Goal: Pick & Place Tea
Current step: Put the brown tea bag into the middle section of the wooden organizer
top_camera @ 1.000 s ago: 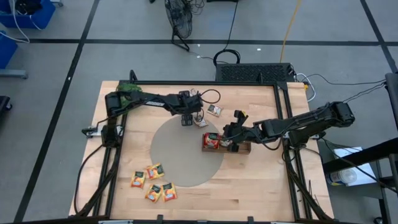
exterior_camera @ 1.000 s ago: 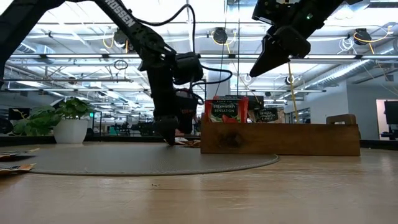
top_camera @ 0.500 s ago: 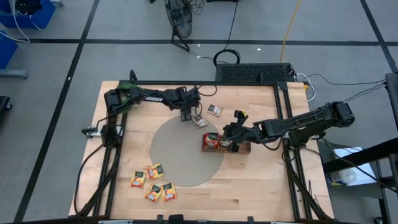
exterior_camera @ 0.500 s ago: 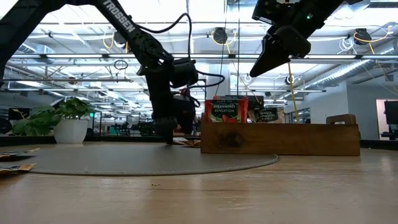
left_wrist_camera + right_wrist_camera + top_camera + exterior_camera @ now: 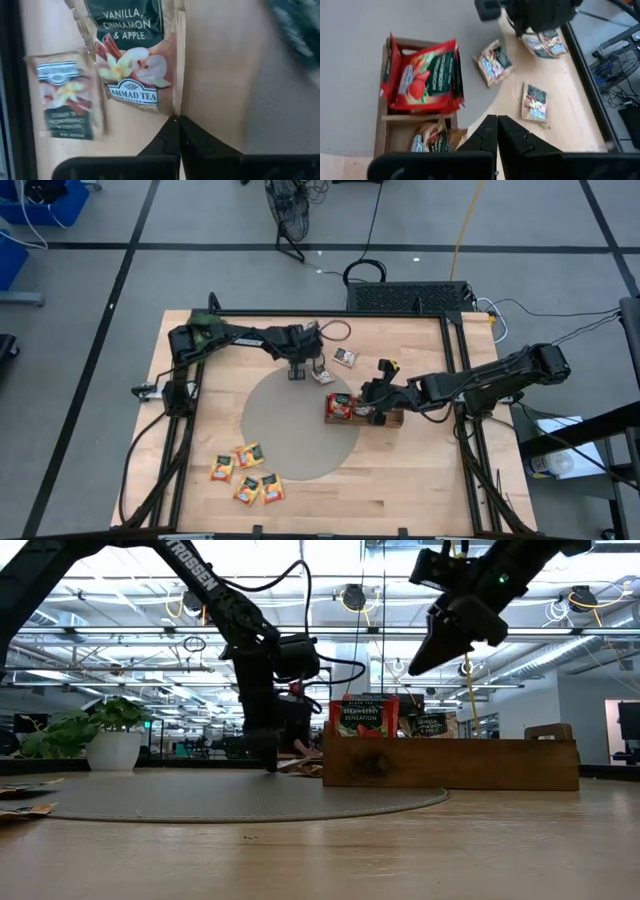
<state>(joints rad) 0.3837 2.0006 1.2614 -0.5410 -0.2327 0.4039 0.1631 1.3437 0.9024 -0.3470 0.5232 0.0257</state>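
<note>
Two grey-white tea sachets (image 5: 131, 55) (image 5: 67, 95) lie on the wood at the far edge of the round grey mat (image 5: 290, 430). My left gripper (image 5: 176, 120) (image 5: 298, 373) points steeply down, shut at the corner of the larger one. Two more sachets (image 5: 345, 357) (image 5: 322, 376) lie just to the right. Red sachets (image 5: 422, 75) stand upright in the brown wooden tray (image 5: 392, 418), with grey-white ones (image 5: 432, 141) in the compartment beside them. My right gripper (image 5: 496, 120) (image 5: 415, 668) hangs shut and empty above the tray. My left gripper comes from above, slanting, and its fingertips (image 5: 170, 131) meet right at the near corner (image 5: 174, 112) of the vanilla, cinnamon and apple sachet. They seem to pinch that corner only at their free ends. The sachet is tipped up off the table at the fingertips.
Several orange-yellow sachets (image 5: 246, 476) lie scattered near the table's front left. A green leafy plant (image 5: 207, 323) stands at the far left corner. Black frame rails (image 5: 452, 350) run along the table's sides and back.
My left gripper has shut its fingers at the sachet's corner, staying low over the same spot at the mat's far edge with a slight turn of the wrist. The sachets lie where they were.
</note>
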